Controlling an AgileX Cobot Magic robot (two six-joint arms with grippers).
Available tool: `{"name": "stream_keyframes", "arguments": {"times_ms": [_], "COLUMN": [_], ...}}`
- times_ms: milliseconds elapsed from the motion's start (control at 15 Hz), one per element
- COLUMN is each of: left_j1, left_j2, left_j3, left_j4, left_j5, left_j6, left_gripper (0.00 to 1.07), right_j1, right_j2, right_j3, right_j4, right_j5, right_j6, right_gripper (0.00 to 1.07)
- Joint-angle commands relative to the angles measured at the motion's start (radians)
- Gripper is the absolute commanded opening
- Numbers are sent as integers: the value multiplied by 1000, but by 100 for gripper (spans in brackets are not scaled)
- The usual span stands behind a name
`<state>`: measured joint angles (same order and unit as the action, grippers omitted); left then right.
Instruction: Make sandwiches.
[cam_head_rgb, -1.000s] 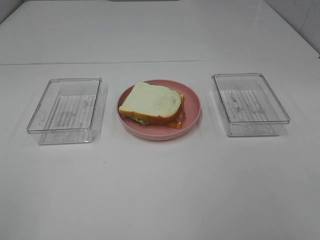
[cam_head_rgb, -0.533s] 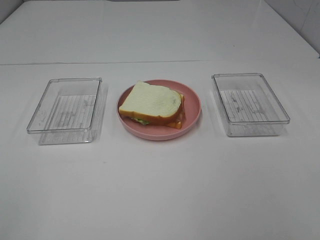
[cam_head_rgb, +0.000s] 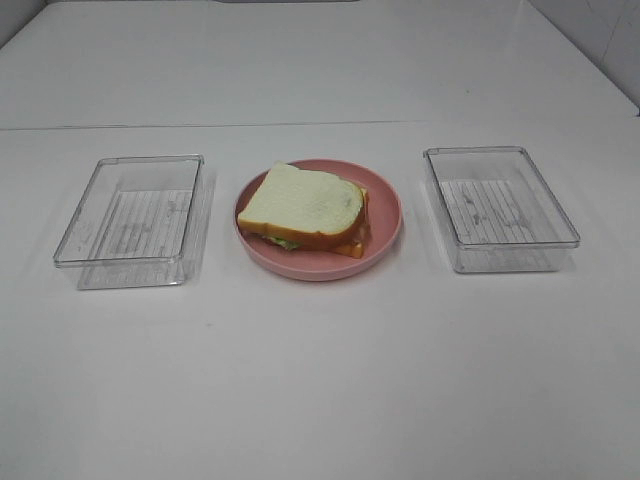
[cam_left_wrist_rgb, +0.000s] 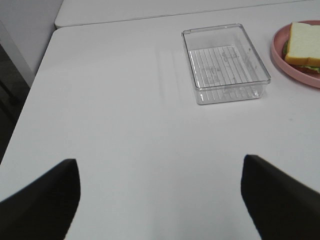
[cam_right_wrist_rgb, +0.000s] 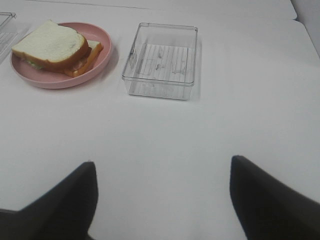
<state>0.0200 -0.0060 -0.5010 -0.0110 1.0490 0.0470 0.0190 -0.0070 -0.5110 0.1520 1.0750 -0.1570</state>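
White table (cam_head_rgb: 320, 380), pink plate (cam_head_rgb: 385, 215), sandwich (cam_head_rgb: 305, 205), clear trays (cam_head_rgb: 130, 215) either side

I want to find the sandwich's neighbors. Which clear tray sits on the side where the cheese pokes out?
The clear tray right of the pink plate. The sandwich's cheese pokes out toward it; the other clear tray faces the lettuce side.

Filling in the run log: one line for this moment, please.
sandwich: assembled on plate | trays: empty | left gripper: open | right gripper: open
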Motion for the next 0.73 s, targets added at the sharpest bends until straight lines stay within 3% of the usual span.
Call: {"name": "stream_keyframes", "arguments": {"times_ms": [67, 733], "left_j1": [4, 4], "left_j2": [-21, -21], "left_j3": [1, 1], "left_j4": [-8, -8], "left_j5": [-9, -9], "left_j6": [2, 2], "left_gripper": [83, 83], "right_j1": [-7, -7], "right_j2": [-14, -14], "right_j3": [4, 4], "right_j4": [-1, -1], "right_j5": [-8, -8], "right_j6": [-6, -6], "right_gripper": [70, 70]}}
